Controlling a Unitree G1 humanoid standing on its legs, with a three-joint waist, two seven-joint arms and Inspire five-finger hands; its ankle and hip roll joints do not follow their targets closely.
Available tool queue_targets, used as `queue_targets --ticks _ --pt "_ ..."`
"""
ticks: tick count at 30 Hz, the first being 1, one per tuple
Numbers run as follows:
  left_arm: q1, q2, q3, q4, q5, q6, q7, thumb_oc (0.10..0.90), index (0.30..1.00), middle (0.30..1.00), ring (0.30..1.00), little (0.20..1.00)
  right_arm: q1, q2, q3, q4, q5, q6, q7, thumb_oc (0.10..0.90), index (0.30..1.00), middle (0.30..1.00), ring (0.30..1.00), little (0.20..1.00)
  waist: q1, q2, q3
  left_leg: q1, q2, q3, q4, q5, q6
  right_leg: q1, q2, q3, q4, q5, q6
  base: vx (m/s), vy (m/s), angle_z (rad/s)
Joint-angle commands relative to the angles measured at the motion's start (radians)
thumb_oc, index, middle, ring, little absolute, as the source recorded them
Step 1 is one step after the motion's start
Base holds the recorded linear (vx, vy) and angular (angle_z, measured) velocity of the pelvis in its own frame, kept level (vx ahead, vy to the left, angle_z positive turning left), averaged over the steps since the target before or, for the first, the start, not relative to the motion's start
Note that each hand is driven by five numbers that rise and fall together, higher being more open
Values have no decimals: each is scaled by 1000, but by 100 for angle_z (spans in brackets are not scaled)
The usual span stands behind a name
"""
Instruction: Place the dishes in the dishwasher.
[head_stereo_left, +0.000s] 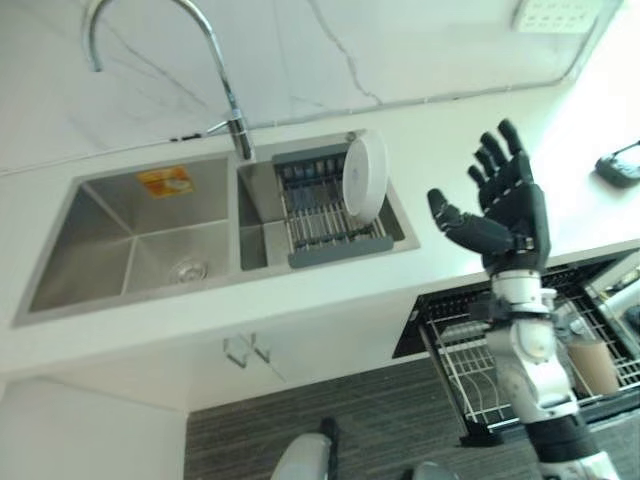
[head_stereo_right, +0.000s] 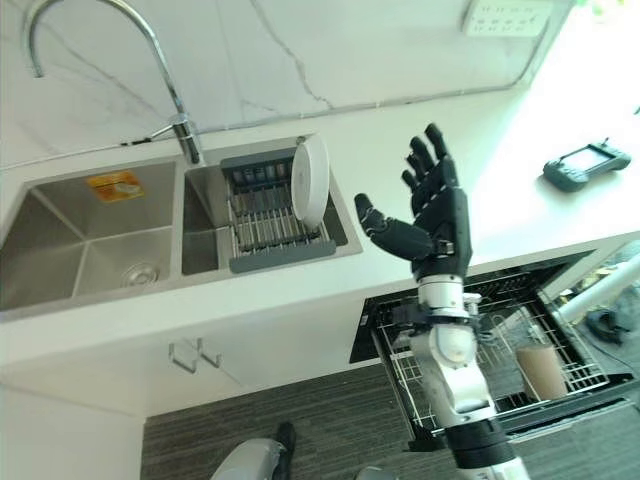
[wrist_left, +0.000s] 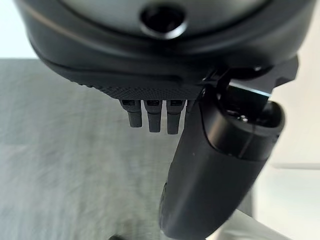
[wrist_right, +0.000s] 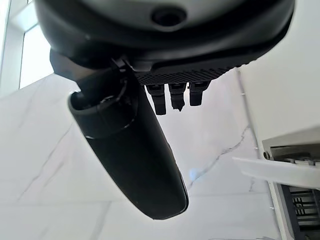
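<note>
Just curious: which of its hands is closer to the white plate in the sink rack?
Right. The right hand is raised open beside the plate; the left hand hangs low over the floor.
</note>
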Motion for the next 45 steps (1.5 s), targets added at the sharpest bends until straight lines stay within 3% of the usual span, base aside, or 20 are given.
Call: queue_targets --ticks 1,4,9,26,29,31,35,45 --pt "16 13 9 -19 -101 27 43 800 900 900 900 900 -150 -46 -51 -73 24 -95 24 800 900 900 900 900 25 20 -20 3 26 -4 26 -184 -12 58 31 -87 -136 23 4 -120 -120 -82" --pt "26 6 21 -5 -62 29 19 800 900 900 900 900 -157 -43 -50 -77 -8 -81 -22 800 900 900 900 900 47 -7 -29 -8 44 32 26 -189 -37 52 11 -94 -136 -30 17 20 -168 -26" --pt "92 -29 14 48 6 -30 35 800 900 900 900 900 -96 -56 -89 -100 49 -79 -18 800 900 900 900 900 53 -22 -66 -16 49 33 26 -177 -52 60 13 -105 -136 -48 2 126 -104 -2" --pt "91 8 -30 59 65 -33 5 800 900 900 900 900 -237 -71 -78 15 93 56 -66 800 900 900 900 900 75 -22 -89 5 43 5 26 -184 -65 88 5 -128 -136 -62 -3 57 -4 4" --pt "88 17 -41 54 61 -38 -17 800 900 900 900 900 -269 -62 -64 39 134 63 -78 800 900 900 900 900 84 -23 -89 15 44 -4 26 -200 -74 98 5 -122 -136 -79 3 73 7 6" --pt "87 20 -54 47 57 -42 -30 800 900 900 900 900 -295 -47 -59 65 178 67 -75 800 900 900 900 900 90 -18 -83 2 42 -6 26 -180 -67 90 0 -137 -136 -62 -4 7 40 12" --pt "78 28 -73 30 55 -37 -52 800 900 900 900 900 -365 -31 -34 133 101 78 -114 800 900 900 900 900 107 -15 -75 -2 41 -23 26 -186 -77 93 -1 -134 -136 -75 0 49 22 12" --pt "84 55 -93 25 68 -32 -60 800 900 900 900 900 -479 -105 -77 309 112 89 -168 800 900 900 900 900 140 -12 -69 10 32 -42 26 -184 -80 125 -15 -163 -136 -76 5 28 6 11"
